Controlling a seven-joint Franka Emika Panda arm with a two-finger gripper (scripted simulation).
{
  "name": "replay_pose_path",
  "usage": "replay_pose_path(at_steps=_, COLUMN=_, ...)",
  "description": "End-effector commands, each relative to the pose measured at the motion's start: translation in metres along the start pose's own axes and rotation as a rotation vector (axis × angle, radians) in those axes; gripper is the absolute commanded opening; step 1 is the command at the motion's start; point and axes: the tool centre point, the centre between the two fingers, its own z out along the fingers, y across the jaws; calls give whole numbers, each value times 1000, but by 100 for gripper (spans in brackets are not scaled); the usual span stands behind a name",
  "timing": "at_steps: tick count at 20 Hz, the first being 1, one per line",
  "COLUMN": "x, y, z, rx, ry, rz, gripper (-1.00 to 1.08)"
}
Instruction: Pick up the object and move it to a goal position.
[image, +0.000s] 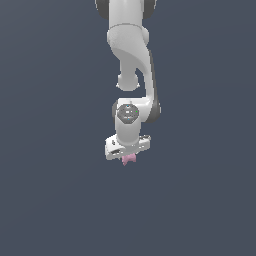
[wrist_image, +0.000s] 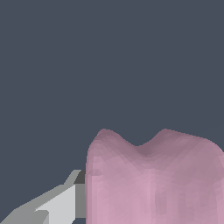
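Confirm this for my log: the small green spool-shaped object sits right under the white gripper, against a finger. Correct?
Not quite: the object is pale pink, not green, as both the exterior and wrist views show. The rest holds: it sits right under the white gripper, against a finger.

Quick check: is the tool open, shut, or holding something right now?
Tool: shut on the pink object, which sits against one finger and pokes out just below the tool in the exterior view.

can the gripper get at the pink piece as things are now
Probably yes, it looks already there: the pink piece sits right under the gripper, and in the wrist view it fills the space beside one finger. Nothing else is in the way. Whether the grip is closed is unclear.
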Motion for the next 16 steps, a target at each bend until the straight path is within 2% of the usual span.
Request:
replay_pose_path(at_steps=1, x=0, y=0, z=0, rx=0, ry=-1, rz=0, gripper=-100)
replay_pose_path(at_steps=9, x=1, y=-6, z=-7, rx=0, ry=0, rz=-1, gripper=-100)
replay_pose_path(at_steps=16, x=7, y=-33, z=-44, rx=0, ry=0, rz=-1, gripper=-100)
